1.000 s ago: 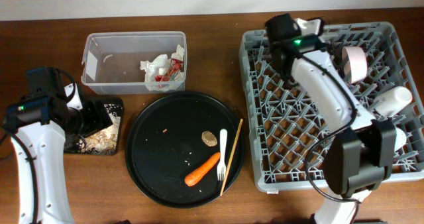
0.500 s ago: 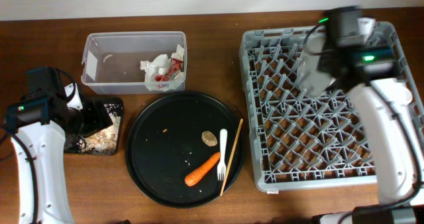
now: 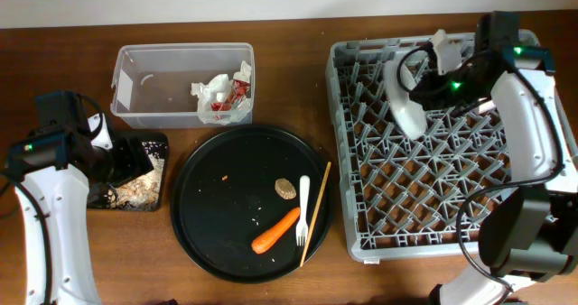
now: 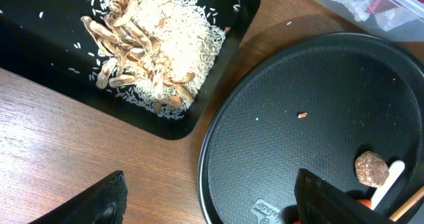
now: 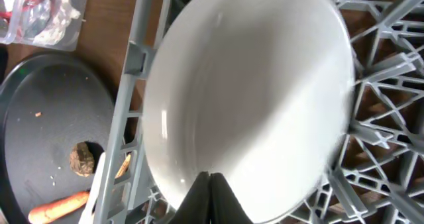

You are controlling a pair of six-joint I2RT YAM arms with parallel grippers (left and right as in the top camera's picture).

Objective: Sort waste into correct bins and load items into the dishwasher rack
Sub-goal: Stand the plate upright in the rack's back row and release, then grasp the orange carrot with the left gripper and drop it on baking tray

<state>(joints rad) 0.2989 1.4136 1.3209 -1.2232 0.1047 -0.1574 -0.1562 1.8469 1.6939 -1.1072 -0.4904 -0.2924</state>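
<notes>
Holding: the right gripper [image 5: 211, 189] had its fingers closed on each other in front of the white bowl [image 3: 403, 102], with no wall between them.
Bowl's place: tipped on edge over the far left part of the dishwasher rack [image 3: 433, 206], among the tines; whether it bore on them could not be told.
Bowl's handling: probably stiff, glazed and slick, light enough for one arm but likely to chip or crack if knocked on the plastic.
Where to grip: the rim looked the only purchase, since the curved wall gave nothing else. A rim pinch lets the bowl swing, so it should be lowered slowly between tines.
Left gripper [image 4: 211, 203]: fingers spread wide with nothing between them, hanging over the table just beside the small black tray [image 4: 40, 58] of rice and shells [image 4: 152, 45].
Count, dishes: one bowl, two cups, one white fork [image 3: 303, 210], one chopstick [image 3: 316, 213].
Count, food waste: one carrot [image 3: 275, 231] and one brown lump [image 3: 285, 189], both lying with the fork and chopstick on the round black tray [image 3: 217, 215].
Count, containers: one clear bin [image 3: 153, 84] holding crumpled wrappers [image 3: 221, 93], one small tray, one rack.
</notes>
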